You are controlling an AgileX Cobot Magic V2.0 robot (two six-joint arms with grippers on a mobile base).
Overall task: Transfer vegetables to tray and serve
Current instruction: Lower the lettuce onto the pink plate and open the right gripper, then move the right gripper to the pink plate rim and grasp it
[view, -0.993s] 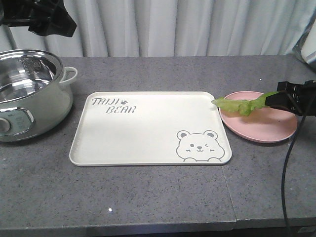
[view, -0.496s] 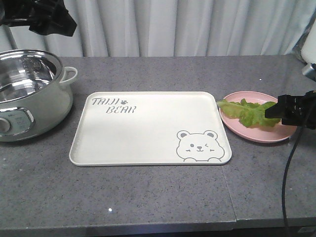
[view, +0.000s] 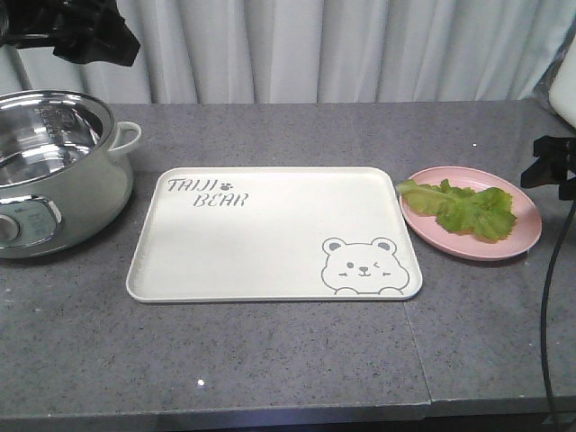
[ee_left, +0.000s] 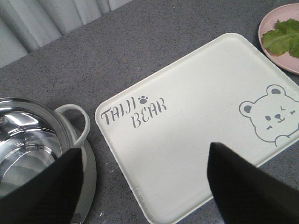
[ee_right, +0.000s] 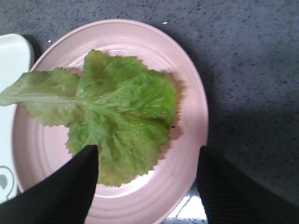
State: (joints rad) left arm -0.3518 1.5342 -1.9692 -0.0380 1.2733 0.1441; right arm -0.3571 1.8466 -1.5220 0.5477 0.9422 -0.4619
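The right gripper (ee_right: 148,150) has its jaws spread wide with nothing between them. In its wrist view the two dark fingers (ee_right: 60,191) frame the near part of the pink plate (ee_right: 189,93), and the lettuce (ee_right: 117,116) lies flat below them, untouched. That wide stance suits a soft, broad leaf, since it leaves room to come down on either side of it. From the front, this gripper sits at the right edge of the view, just beside the plate's far side and above the counter.

The lettuce, a crinkly green leaf or leaves with a pale rib pointing toward the tray, rests wholly on the plate, its stem end reaching the rim nearest the tray. The cream bear tray (view: 270,234) lies just beside the plate, bare, so a short sideways carry would do; the transfer is not yet done.

The left gripper (ee_left: 145,148) also stands wide and empty, hanging high over the near-left part of the tray and the steel-lined electric pot (ee_left: 28,140), probably parked clear of the right arm's path. All of this stands on the grey countertop (view: 270,360).
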